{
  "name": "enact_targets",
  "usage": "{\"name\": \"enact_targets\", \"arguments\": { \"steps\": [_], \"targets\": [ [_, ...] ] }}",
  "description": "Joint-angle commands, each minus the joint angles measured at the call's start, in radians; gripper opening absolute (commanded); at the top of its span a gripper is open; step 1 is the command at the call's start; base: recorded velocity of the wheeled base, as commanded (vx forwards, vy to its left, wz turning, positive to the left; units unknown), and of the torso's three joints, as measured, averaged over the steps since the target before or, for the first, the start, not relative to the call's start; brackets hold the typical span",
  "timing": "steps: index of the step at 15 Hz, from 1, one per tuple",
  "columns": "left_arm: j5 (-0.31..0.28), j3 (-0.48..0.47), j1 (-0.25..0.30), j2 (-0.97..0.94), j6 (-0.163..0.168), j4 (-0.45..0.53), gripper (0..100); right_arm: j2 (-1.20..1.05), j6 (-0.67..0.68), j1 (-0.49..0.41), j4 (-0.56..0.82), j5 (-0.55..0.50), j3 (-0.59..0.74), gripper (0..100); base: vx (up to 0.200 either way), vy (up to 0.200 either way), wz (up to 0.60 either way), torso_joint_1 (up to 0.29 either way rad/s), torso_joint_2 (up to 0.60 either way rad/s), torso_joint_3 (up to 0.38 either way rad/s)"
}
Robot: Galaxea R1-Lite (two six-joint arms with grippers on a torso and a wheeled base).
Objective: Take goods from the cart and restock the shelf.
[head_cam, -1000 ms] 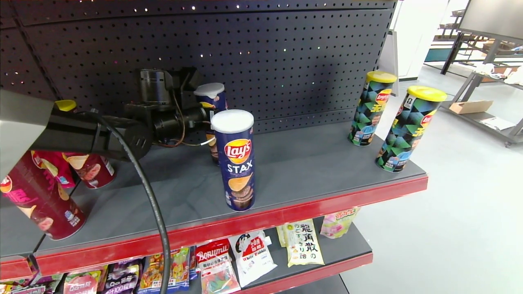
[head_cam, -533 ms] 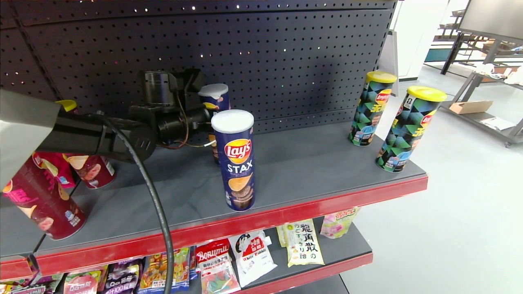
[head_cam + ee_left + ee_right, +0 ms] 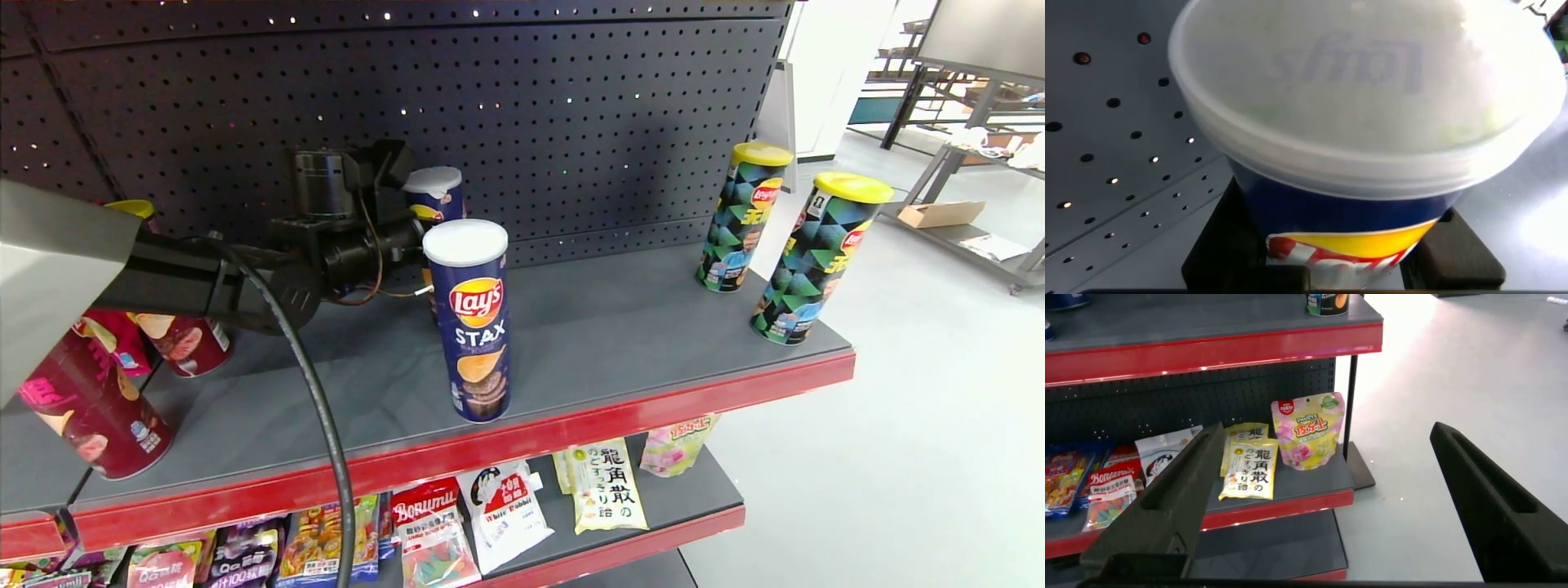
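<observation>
Evidently midway through placing stock, the left gripper [image 3: 412,233] is clamped on a blue chip can [image 3: 435,200] at the back of the upper shelf [image 3: 620,343], close to the perforated back panel [image 3: 571,122] and directly behind a matching front can [image 3: 472,318] near the red edge. Whether the held can's base already rests on the shelf cannot be told, as the front can hides it. The step seems best done by keeping the tube upright and lowering it straight until the base sits flat. The jaws should part only then, and the arm should draw away along its own line from the robot's left, so that neither finger drags the can nor nudges the front one, which would topple easily. The right gripper [image 3: 1327,437] hangs with its fingers wide apart, facing the snack packets [image 3: 1308,429] on the lower shelf. The held can is a tall, slim tube in deep blue with a yellow and red emblem, capped by a cloudy white plastic lid whose rim overhangs the body. It looks rigid enough for a firm side grip. Two green patterned cans [image 3: 741,216] with yellow lids stand well apart at the shelf's right end.
</observation>
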Motion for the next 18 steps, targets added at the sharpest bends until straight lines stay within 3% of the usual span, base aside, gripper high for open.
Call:
{"name": "enact_targets", "arguments": {
  "steps": [1,11,12,18],
  "targets": [
    [0.007,0.009,0.002,0.003,0.000,-0.007,0,0.001,0.000,0.000,0.000,0.000,0.000,100,0.000,0.000,0.00,0.000,0.00,0.000],
    [0.014,0.035,-0.001,0.000,-0.005,-0.007,0,0.001,0.000,0.000,0.000,0.000,0.000,100,0.000,0.000,0.00,0.000,0.00,0.000],
    [0.014,0.035,-0.001,0.000,-0.005,-0.007,100,0.001,0.000,0.000,0.000,0.000,0.000,100,0.000,0.000,0.00,0.000,0.00,0.000],
    [0.014,0.057,-0.009,-0.025,-0.009,0.004,100,0.001,0.000,0.000,0.000,0.000,0.000,100,0.000,0.000,0.00,0.000,0.00,0.000]
  ]
}}
